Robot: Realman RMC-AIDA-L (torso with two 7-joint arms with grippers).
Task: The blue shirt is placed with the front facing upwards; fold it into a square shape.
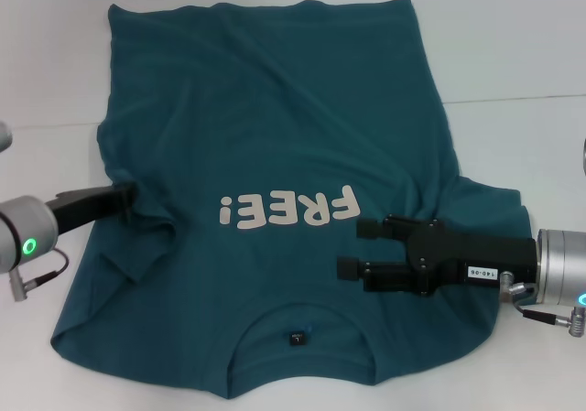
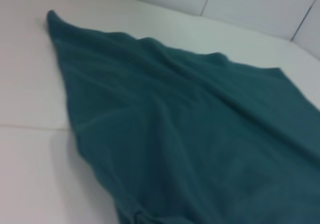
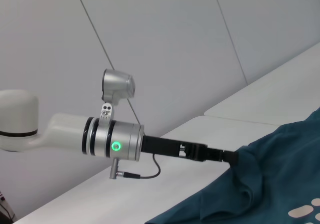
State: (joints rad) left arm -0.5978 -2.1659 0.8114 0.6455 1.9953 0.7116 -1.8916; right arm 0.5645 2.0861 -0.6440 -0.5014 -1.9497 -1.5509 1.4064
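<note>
Blue shirt (image 1: 275, 155) lies face up on white table (image 1: 513, 54), collar nearest robot. Left gripper (image 1: 128, 194) reaches into bunched sleeve edge, likely clamped on cloth; its fingers hidden, cannot tell. Right gripper (image 1: 359, 250) hovers over chest, fingers apart, holding nothing. Right wrist view alone shows left arm from side.

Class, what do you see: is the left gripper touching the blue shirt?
Touching. In the head view the left gripper is buried in bunched fabric at the blue shirt edge.
</note>
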